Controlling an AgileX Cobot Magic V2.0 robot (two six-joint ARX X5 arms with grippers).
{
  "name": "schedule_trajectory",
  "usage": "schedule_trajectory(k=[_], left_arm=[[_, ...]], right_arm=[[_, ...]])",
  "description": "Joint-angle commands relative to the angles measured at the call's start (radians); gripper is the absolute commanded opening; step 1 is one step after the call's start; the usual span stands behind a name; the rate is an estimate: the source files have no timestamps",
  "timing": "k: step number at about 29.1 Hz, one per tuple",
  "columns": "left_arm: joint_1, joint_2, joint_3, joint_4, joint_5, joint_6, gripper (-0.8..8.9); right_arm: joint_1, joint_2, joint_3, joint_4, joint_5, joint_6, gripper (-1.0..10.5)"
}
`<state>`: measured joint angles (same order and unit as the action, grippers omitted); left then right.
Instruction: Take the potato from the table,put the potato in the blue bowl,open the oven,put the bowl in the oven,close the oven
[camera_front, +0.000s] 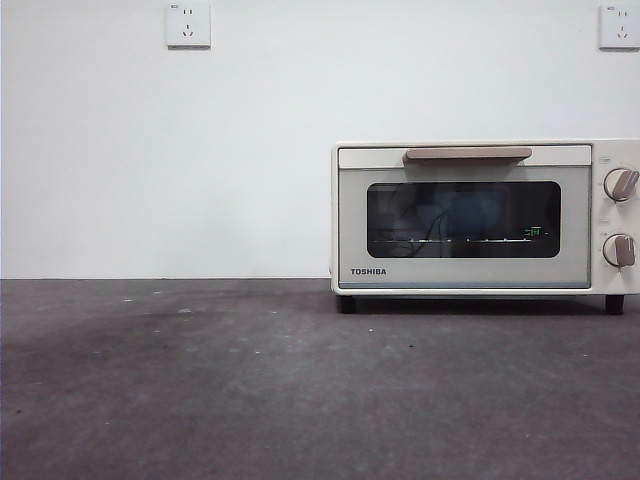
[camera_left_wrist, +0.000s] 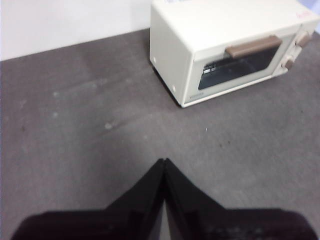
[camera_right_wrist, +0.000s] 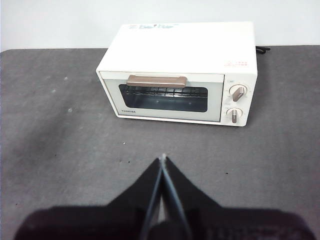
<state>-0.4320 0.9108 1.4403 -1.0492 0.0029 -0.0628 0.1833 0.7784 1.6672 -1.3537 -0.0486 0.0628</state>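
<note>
The cream-white TOSHIBA oven stands at the right of the dark grey table, its glass door closed under the tan bar handle. The oven also shows in the left wrist view, and the oven again in the right wrist view, where a wire rack is visible behind the glass. My left gripper is shut and holds nothing, raised above bare table. Likewise shut and holding nothing, my right gripper hangs in front of the oven. The potato and the blue bowl are out of view.
A white wall with two sockets rises behind the table. Two knobs sit on the oven's right side. A black cable runs from behind the oven. Neither arm shows in the front view.
</note>
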Motion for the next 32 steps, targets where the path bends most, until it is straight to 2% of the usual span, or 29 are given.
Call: schedule_trajectory(k=[1, 15, 20, 22, 27, 32], left_arm=[[0.002, -0.020, -0.002, -0.014, -0.003, 0.018, -0.04], [0.003, 0.066, -0.004, -0.005, -0.003, 0.018, -0.04], [0.041, 0.047, -0.005, 0.001, 0.000, 0.039, -0.04], [0.066, 0.012, -0.014, 0.049, -0.021, 0.138, -0.04], [0.180, -0.145, -0.122, 0.143, -0.023, 0.146, -0.04], [0.264, -0.372, -0.399, 0.365, -0.055, 0.177, -0.04]], right_arm=[[0.000, 0.005, -0.004, -0.023, 0.004, -0.012, 0.0], [0.000, 0.105, -0.004, -0.023, 0.004, -0.012, 0.0], [0.000, 0.172, -0.004, -0.023, 0.004, -0.012, 0.0], [0.000, 0.203, -0.004, -0.023, 0.004, -0.012, 0.0], [0.000, 0.291, -0.004, -0.023, 0.005, -0.012, 0.0], [0.000, 0.408, -0.004, -0.023, 0.004, -0.012, 0.0]])
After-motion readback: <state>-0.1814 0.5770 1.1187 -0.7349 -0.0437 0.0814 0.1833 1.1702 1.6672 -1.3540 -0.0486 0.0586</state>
